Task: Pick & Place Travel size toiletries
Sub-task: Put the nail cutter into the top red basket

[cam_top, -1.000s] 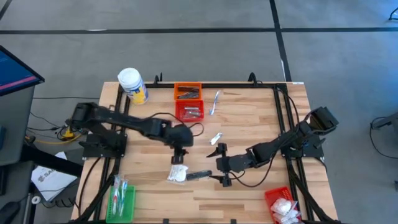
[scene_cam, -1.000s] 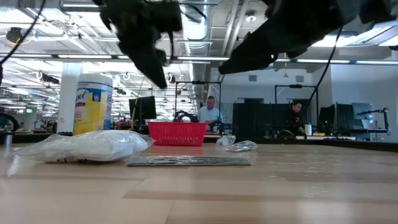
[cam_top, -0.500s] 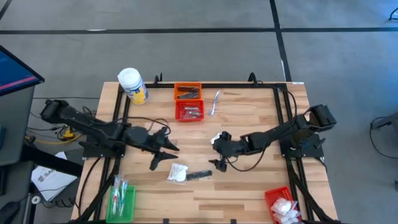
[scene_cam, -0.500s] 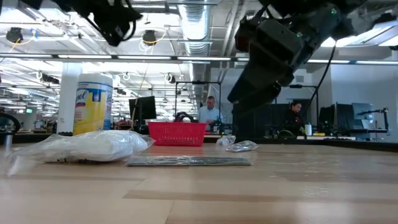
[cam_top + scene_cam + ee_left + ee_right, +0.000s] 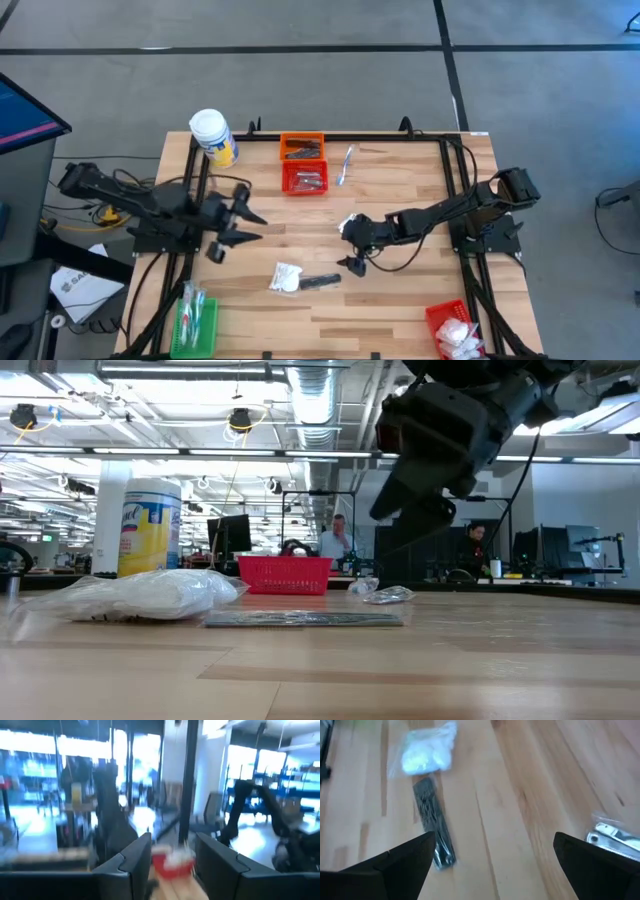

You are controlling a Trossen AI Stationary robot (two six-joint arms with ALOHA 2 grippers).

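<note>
A white packet [image 5: 285,277] and a dark slim comb [image 5: 320,282] lie flat mid-table, side by side; the right wrist view shows the packet [image 5: 427,750] and comb [image 5: 434,822] too. A metal nail clipper in a clear bag lies at the far side of my right gripper [image 5: 346,247]. That gripper hovers open, just right of the comb, the clipper [image 5: 615,835] beside one finger. A clear stick [image 5: 346,163] lies near the far edge. My left gripper [image 5: 250,226] is open and empty near the table's left edge.
An orange basket [image 5: 302,148] and a red basket [image 5: 305,178] sit at the far edge, and a white jar with a yellow label [image 5: 213,137] at the far left corner. A green basket [image 5: 197,322] is near left; a red basket with white packets [image 5: 455,330] is near right.
My left gripper has pulled back from above the white packet toward the table's left edge, rising out of the low view. My right gripper has moved from beside the dark comb a little toward the far edge and the nail clipper, turning as it went. Packet and comb have stayed put.
</note>
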